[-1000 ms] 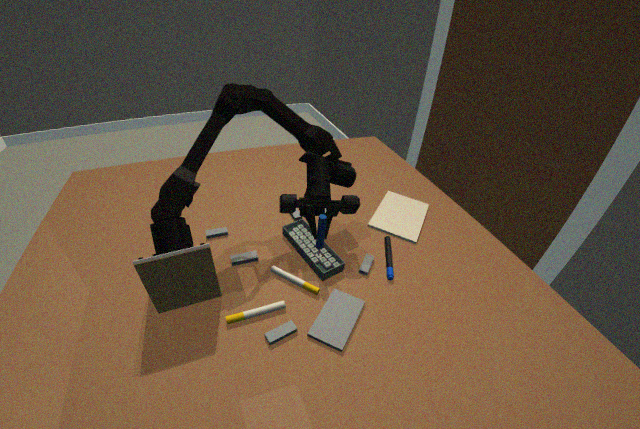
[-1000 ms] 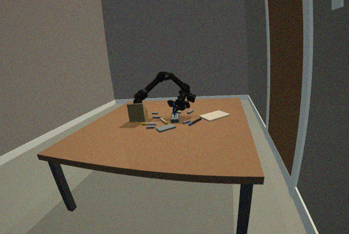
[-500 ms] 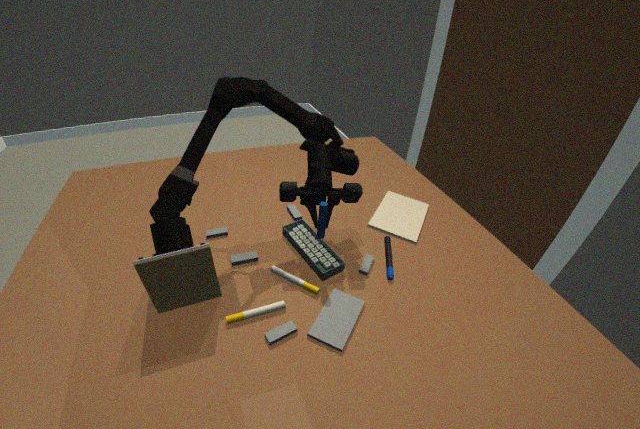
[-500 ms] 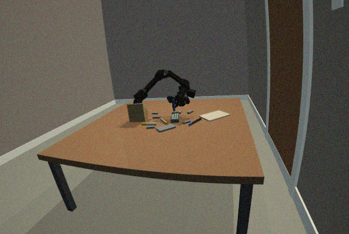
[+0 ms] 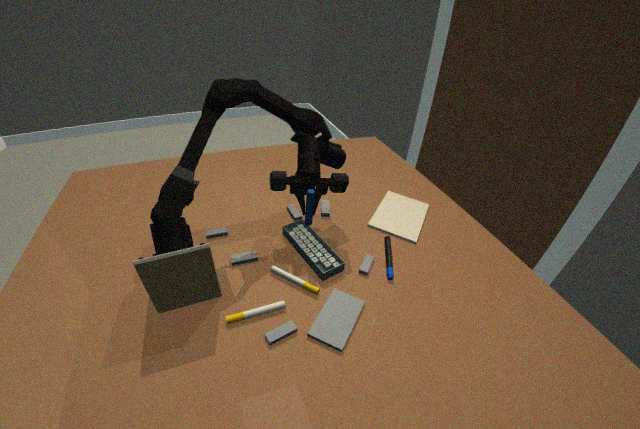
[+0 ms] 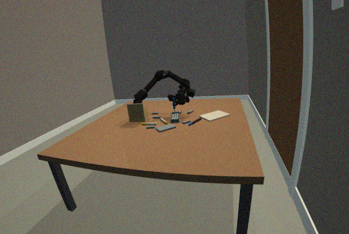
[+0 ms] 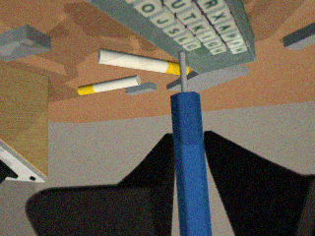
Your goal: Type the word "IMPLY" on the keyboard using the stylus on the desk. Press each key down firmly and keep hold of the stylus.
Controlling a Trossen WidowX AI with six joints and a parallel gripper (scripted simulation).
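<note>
My gripper [image 5: 309, 211] [image 7: 188, 139] is shut on the blue stylus [image 5: 310, 202] [image 6: 173, 103] [image 7: 188, 118], which stands nearly upright with its thin grey tip [image 7: 183, 69] pointing down. The dark green keyboard [image 5: 312, 250] [image 6: 175, 117] [image 7: 223, 64] with pale lettered keys lies flat below. In the top view the stylus's lower end is near the keyboard's far end. In the wrist view the tip overlaps the keyboard's side edge beside the row with O, J, S and L. The tip seems raised above the keyboard; the exact gap cannot be told.
An upright panel [image 5: 178, 279] [image 6: 136, 112] stands near the arm's base. Two white-and-yellow markers [image 5: 294, 279] [image 5: 255, 312], a grey slab [image 5: 337, 319], a dark pen [image 5: 388, 257] with a blue end, a cream pad [image 5: 399, 216] and several small grey blocks lie around the keyboard.
</note>
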